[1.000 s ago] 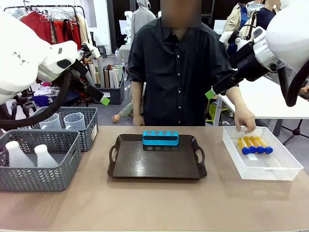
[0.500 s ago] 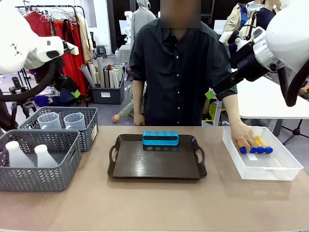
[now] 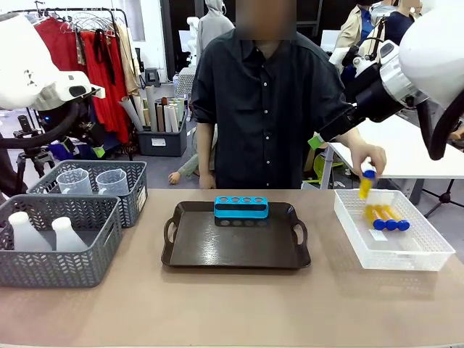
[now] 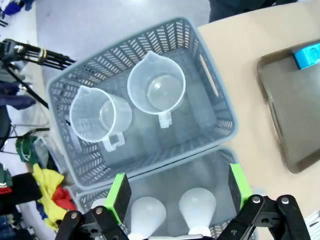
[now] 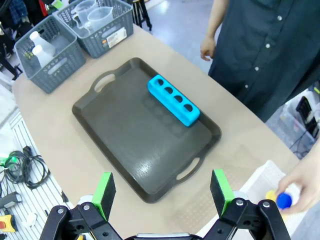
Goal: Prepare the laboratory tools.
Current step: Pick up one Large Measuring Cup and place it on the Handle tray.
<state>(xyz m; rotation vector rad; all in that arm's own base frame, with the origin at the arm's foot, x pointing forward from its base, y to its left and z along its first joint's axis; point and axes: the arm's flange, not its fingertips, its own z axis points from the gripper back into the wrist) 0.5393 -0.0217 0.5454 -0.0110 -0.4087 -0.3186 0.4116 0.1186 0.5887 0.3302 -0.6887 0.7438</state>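
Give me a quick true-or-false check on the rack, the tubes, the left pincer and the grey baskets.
1. The blue rack sits on the tray, its holes empty. True.
2. All four tubes lie in the white basket. False: three tubes lie in the white basket; the person's hand holds one above it.
3. The left pincer is shut on a beaker. False: the left pincer is open above the grey baskets, holding nothing.
4. Two beakers stand in one grey basket, two flasks in the other. True.
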